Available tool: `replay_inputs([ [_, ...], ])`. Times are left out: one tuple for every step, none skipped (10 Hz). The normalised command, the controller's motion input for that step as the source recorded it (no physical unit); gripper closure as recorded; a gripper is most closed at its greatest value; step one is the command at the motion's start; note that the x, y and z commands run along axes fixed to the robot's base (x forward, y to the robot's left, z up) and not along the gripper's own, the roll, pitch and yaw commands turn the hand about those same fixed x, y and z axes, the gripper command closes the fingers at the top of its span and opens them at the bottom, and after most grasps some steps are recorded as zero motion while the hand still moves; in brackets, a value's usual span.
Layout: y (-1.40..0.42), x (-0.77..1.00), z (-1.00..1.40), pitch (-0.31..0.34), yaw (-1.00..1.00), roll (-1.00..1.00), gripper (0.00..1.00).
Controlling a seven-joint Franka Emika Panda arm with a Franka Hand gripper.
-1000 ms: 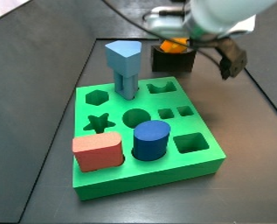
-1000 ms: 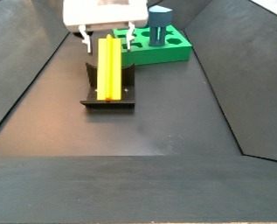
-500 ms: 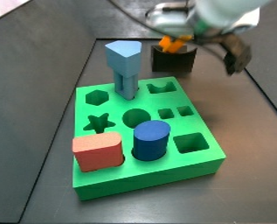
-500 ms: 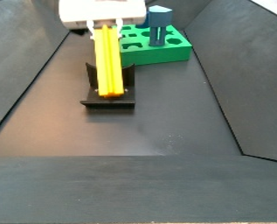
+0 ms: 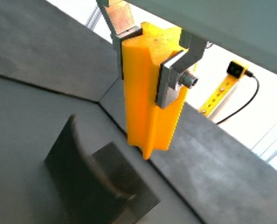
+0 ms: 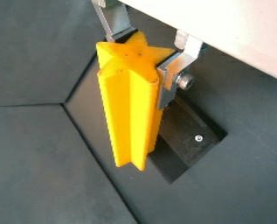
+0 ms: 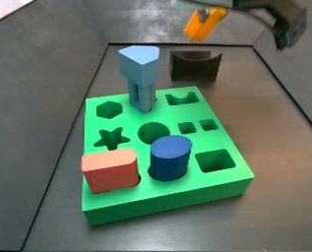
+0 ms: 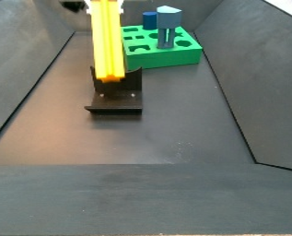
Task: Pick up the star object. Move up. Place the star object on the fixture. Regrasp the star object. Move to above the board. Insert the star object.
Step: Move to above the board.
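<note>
A: Above the fixture (image 8: pixel 115 96), clear of its notch: star object (image 6: pixel 131 101), hanging at a slant, lower end off the block in both wrist views. Clamped near its top end by the gripper (image 5: pixel 150 54).

B: Gripper state?

A: Closed onto the star object, silver fingers (image 6: pixel 175 72) pressed on opposite flanks, jaws only as wide as the prism. Nothing else held.

B: Handling?

A: Looked like rigid plastic, light, smooth-faced. Judged slippery along its length; ridges of the star section probably helped against twisting. No sign of flex. Long body under a high grip, so likely to swing or tilt if bumped at the lower end. Best held across two opposing grooves near one end, much as seen.

B: Arm pose?

A: Wrist pointing down at a slant, mostly out of frame in both side views. Only the orange end of the piece (image 7: pixel 205 20) and a dark bit of the gripper showed at the upper edge in a side view. Raised well above the floor.

B: Board?

A: Board (image 7: pixel 224 181) close beside the fixture, star cut-out (image 7: pixel 111 137) open. Blue peg (image 7: pixel 140 77) standing in one hole, red block (image 7: pixel 109 171) and dark blue cylinder (image 7: pixel 170 158) near the front. Star cut-out next to the peg, so clearance needs watching there.

B: Stage?

A: Judged as regrasp done, lift under way, transfer to above the board not yet made.
</note>
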Motion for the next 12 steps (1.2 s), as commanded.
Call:
replay_inputs([
  [0.03, 0.01, 1.00, -0.091, -0.11, -0.08, 1.00],
  [0.03, 0.00, 1.00, -0.045, -0.12, -0.08, 1.00],
  [0.03, -0.01, 1.00, -0.025, -0.11, -0.08, 1.00],
  [0.03, -0.03, 1.00, 0.009, -0.10, -0.08, 1.00],
  [0.03, -0.04, 1.00, 0.032, -0.09, -0.08, 1.00],
  [0.02, -0.04, 0.81, 0.057, -0.06, -0.07, 1.00],
  [0.02, -0.04, 0.69, 0.069, -0.05, -0.07, 1.00],
  [0.01, -0.03, 0.41, 0.093, -0.02, -0.06, 1.00],
  [0.00, -0.03, 0.30, 0.100, -0.01, -0.06, 1.00],
  [-1.00, -0.79, 0.30, 0.011, -0.19, -1.00, 1.00],
  [-1.00, -0.78, 0.28, 0.009, -0.18, -1.00, 1.00],
  [-1.00, -0.87, 0.32, -0.019, -0.18, -1.00, 1.00],
])
